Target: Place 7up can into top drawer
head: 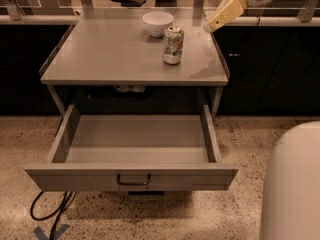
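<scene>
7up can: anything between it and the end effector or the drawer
Nothing visible. The end effector hangs at the back right, the bowl sits behind the 7up can, off both paths; the top drawer is open.

You have the silvery-white 7up can (173,45) with green and red marks on a grey tabletop (110,54), a white bowl (157,23), the grey top drawer (180,177), speckled beige floor (250,134), and the pale-yellow gripper (219,18) at upper right
</scene>
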### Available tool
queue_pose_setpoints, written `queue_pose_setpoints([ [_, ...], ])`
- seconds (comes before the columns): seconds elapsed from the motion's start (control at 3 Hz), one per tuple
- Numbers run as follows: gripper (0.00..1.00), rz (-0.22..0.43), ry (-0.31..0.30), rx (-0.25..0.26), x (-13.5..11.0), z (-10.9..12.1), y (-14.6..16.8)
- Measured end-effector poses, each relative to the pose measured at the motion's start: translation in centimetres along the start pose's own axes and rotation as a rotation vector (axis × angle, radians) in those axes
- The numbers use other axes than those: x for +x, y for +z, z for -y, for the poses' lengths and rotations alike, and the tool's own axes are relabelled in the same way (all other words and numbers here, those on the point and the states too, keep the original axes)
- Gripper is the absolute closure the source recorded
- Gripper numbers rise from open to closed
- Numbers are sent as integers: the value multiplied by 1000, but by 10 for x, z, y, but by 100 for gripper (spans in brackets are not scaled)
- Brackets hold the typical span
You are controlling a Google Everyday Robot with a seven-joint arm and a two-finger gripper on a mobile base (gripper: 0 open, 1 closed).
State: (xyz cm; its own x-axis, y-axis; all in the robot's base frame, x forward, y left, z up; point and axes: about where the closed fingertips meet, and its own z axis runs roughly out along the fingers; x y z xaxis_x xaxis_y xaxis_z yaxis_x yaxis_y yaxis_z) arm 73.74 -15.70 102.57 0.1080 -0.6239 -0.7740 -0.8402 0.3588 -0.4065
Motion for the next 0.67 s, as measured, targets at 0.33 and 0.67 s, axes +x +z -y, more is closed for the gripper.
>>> queue_pose_setpoints([
  [0.33, 0, 46, -3, 11, 4, 10, 6],
  [0.67, 0, 129, 25, 23, 12, 24, 26],
])
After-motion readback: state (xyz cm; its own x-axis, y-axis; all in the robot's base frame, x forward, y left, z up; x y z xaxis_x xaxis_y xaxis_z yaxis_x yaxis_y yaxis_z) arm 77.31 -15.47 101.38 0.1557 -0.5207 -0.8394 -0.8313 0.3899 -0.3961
